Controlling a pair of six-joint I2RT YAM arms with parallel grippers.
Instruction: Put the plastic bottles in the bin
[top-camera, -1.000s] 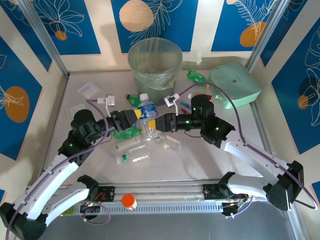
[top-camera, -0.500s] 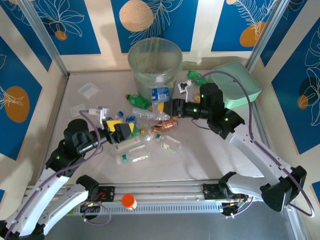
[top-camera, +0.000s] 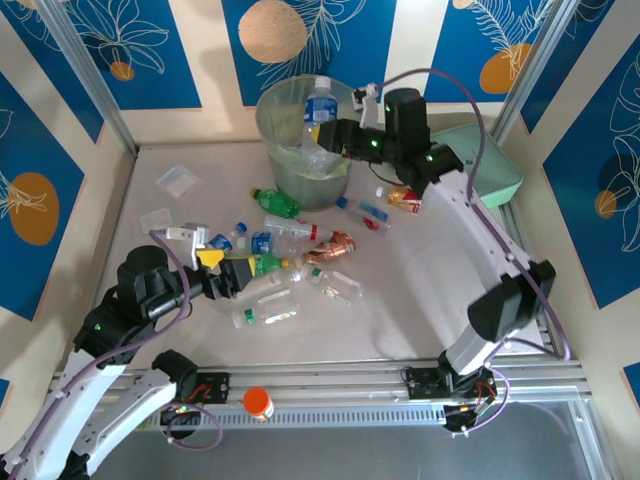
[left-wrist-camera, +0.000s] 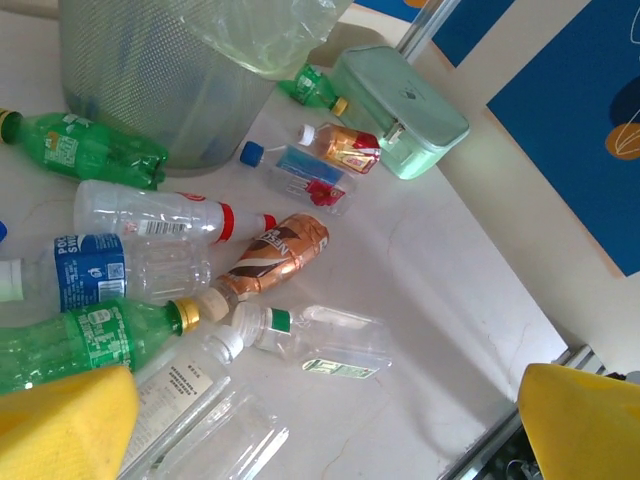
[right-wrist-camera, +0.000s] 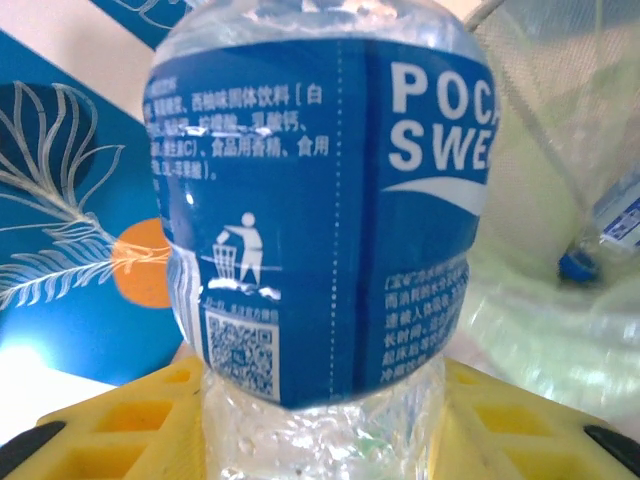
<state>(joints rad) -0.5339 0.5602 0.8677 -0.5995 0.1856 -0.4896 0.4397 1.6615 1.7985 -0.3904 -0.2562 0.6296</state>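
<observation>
Pale table, blue panels behind. Over the bin, the right gripper clamps a blue-label bottle upright, so a release should drop it inside. The left gripper hangs wide open above the other bottles, ready to pick.

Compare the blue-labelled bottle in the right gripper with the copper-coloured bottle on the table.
The blue-labelled bottle stands cap up, clamped in the right gripper over the bin; the copper-coloured bottle lies on its side on the table, untouched. The blue-labelled bottle has a clear body with a blue wrap; the copper-coloured bottle is wrapped brown nearly all over. Both are small capped plastic bottles.
</observation>
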